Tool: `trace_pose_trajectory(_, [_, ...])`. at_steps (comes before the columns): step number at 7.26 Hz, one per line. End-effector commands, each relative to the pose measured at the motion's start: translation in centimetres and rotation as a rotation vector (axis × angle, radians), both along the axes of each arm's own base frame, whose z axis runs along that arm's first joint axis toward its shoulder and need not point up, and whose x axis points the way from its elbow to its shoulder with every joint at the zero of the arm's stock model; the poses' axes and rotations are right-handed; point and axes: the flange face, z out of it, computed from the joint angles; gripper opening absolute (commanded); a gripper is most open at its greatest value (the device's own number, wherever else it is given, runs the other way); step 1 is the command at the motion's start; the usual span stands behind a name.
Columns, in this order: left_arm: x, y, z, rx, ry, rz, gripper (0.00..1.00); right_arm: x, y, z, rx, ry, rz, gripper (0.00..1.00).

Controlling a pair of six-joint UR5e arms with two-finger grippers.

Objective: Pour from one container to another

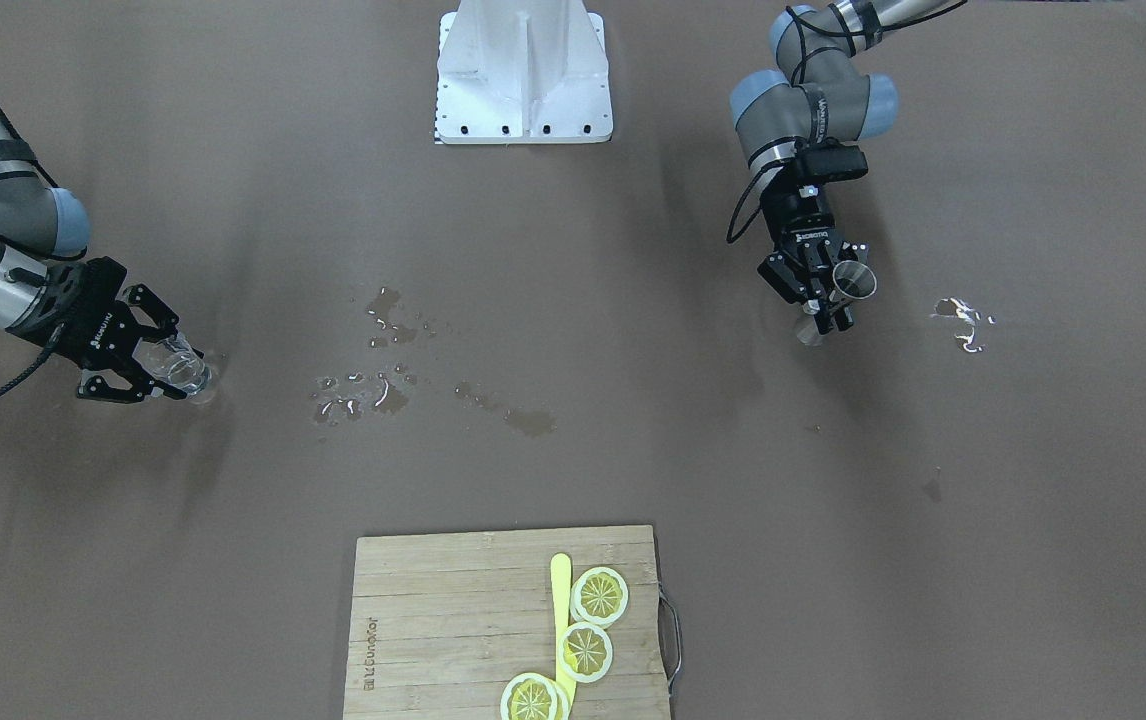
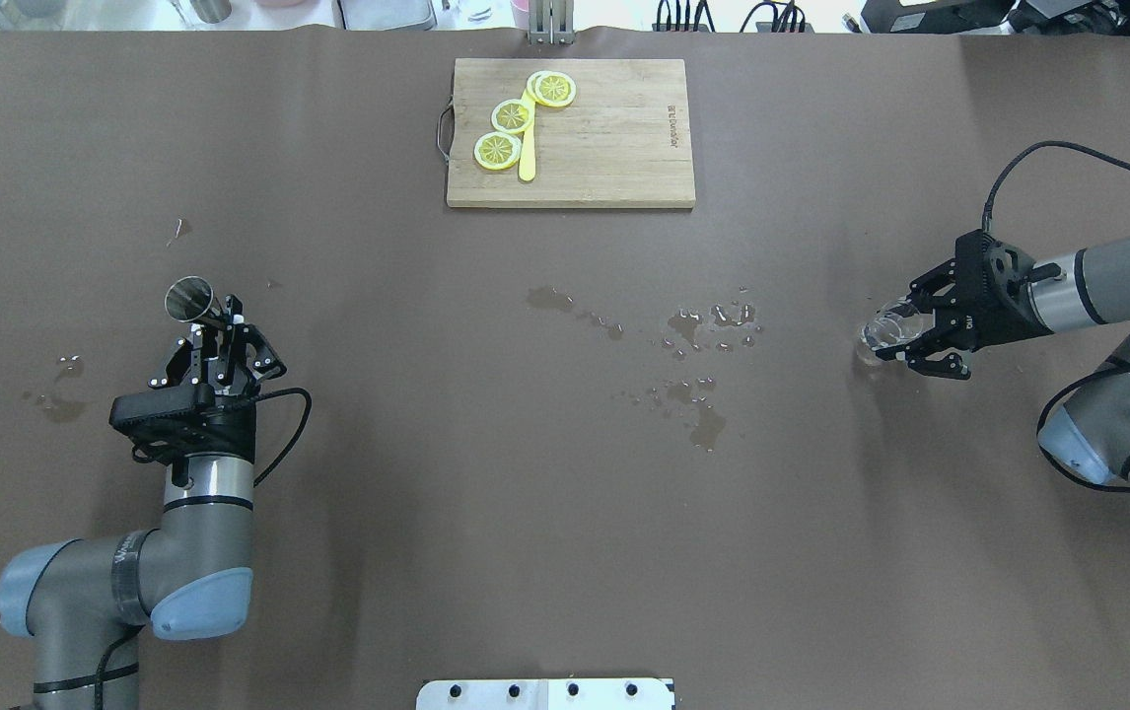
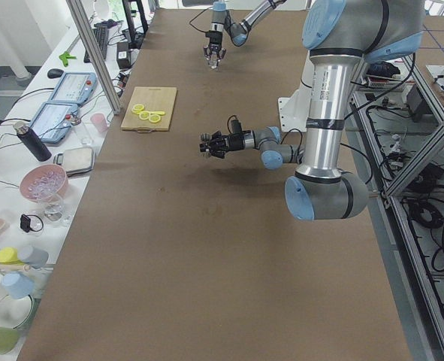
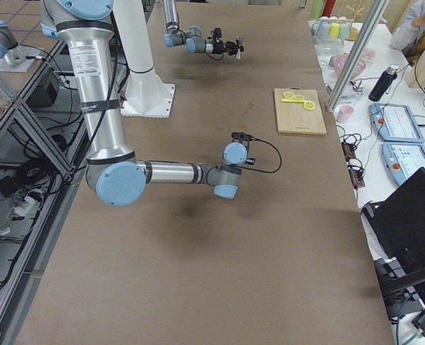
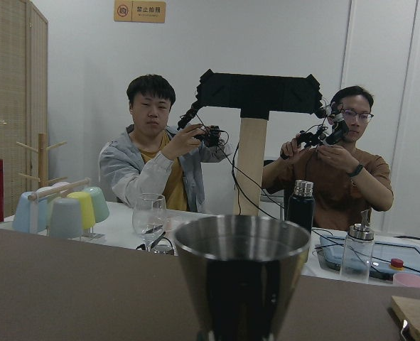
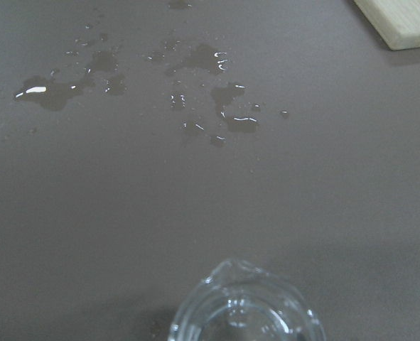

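Left gripper [image 2: 215, 320] is clamped on a steel jigger [image 2: 188, 297], held upright near the left edge of the table [image 2: 526, 493]. Whether its base touches the table is unclear. Right gripper [image 2: 898, 333] sits low near the right edge, its fingers [image 2: 923, 367] either side of a clear glass beaker [image 2: 879, 333] and apparently closed on it. The beaker base is at the table surface. Water puddles [image 2: 693, 335] lie mid-table between the arms. A cutting board [image 2: 604, 138] at the far edge carries lemon slices [image 2: 512, 115] and a yellow stick [image 2: 527, 158].
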Motion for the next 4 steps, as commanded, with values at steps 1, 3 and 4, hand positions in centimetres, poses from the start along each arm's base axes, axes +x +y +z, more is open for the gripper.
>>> trace_pose_trajectory(1, [1.37, 1.29, 1.87, 0.016, -0.026, 0.004, 0.0, -0.33, -0.3, -0.07, 0.0, 0.001, 0.002, 0.0])
trace_pose_trajectory(3, [1.47, 1.44, 2.11, 0.015, -0.029, 0.007, 0.0, -0.44, -0.46, -0.12, 0.003, 0.001, 0.003, 0.3])
trace_pose_trajectory(4, [1.93, 1.86, 2.6, 0.015, -0.037, 0.015, 0.0, -0.44, -0.47, -0.12, 0.002, 0.001, 0.005, 0.48])
